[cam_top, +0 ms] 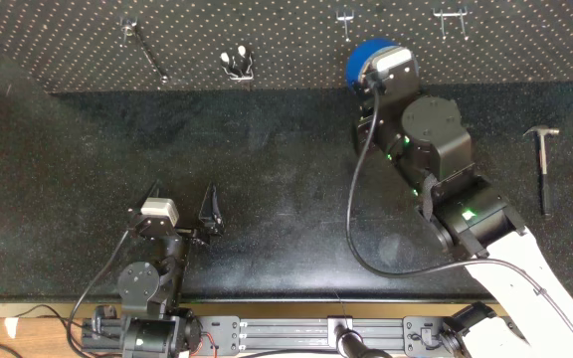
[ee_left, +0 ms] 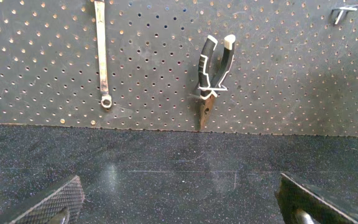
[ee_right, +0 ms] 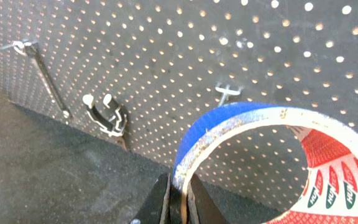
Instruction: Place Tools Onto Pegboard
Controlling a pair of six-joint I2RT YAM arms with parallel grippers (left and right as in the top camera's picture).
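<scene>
My right gripper (ee_right: 178,202) is shut on the rim of a blue tape roll (ee_right: 241,134), held up near the pegboard (cam_top: 267,40) just below a bare metal hook (ee_right: 227,93). From above, the tape roll (cam_top: 364,62) shows at the board's lower edge under that hook (cam_top: 345,22). A wrench (cam_top: 145,50) and a pair of pliers (cam_top: 237,64) hang on the board; the left wrist view shows the same wrench (ee_left: 102,53) and pliers (ee_left: 212,74). A hammer (cam_top: 542,164) lies on the table at the right. My left gripper (cam_top: 182,214) stands open near its base, holding nothing.
Another hook (cam_top: 451,20) sticks out of the board at the upper right. The black table (cam_top: 267,169) stretches between the arms. Cables run along the front edge by the arm bases.
</scene>
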